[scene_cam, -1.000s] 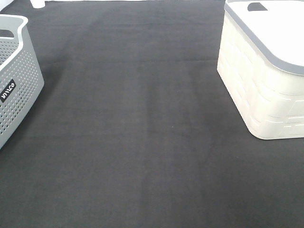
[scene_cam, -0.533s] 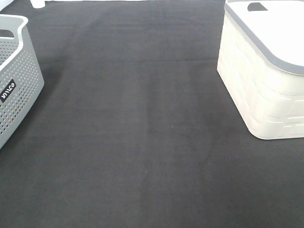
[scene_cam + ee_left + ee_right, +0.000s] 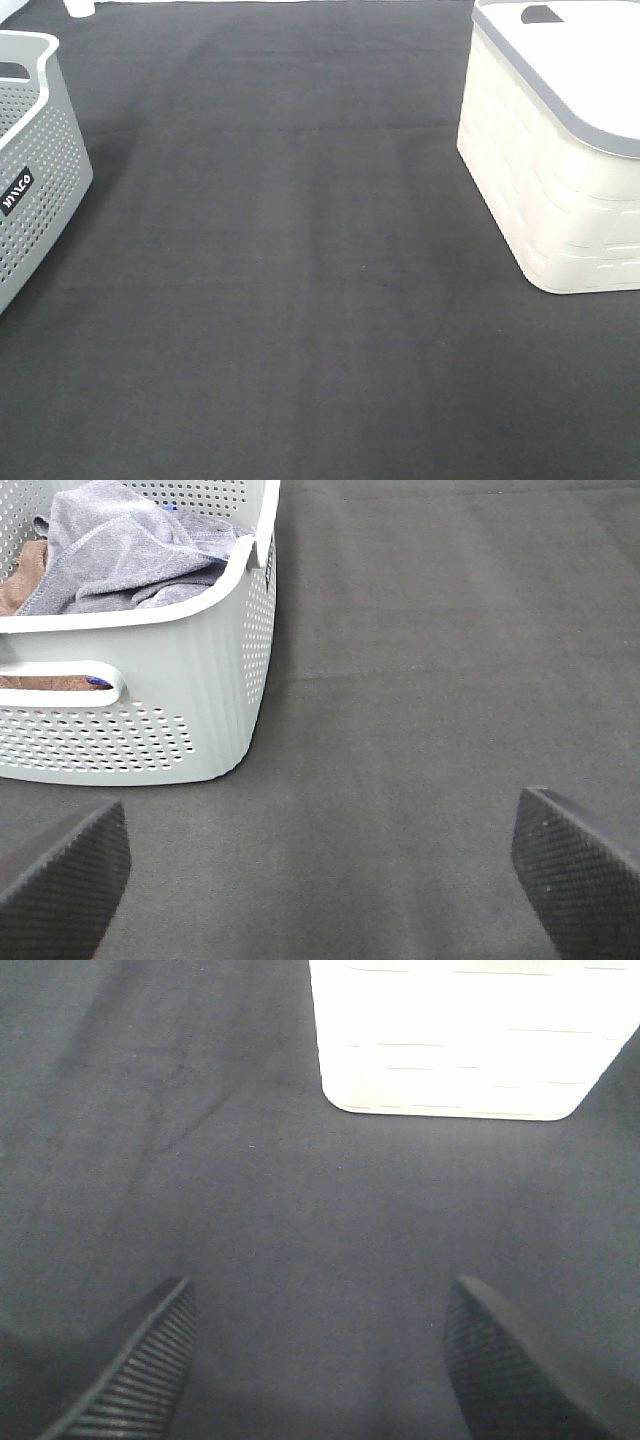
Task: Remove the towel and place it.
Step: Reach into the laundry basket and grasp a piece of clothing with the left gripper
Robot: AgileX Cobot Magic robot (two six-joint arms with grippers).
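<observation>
The grey-purple towel [image 3: 125,550] lies bunched in the perforated grey basket [image 3: 190,695] on the dark counter [image 3: 300,300] as the left gripper [image 3: 322,875], wide open, and right gripper [image 3: 325,1360], part open, hover empty; the removal looks not yet begun, the next move likely a reach over the rim.

A staged test bench in a lab, by the look of it: a flat table covered edge to edge with a plain black cloth [image 3: 300,330]. Set far apart on it are laundry props, a grey perforated basket [image 3: 45,190] holding a towel [image 3: 120,550] and a cream lidded bin [image 3: 540,200].
</observation>
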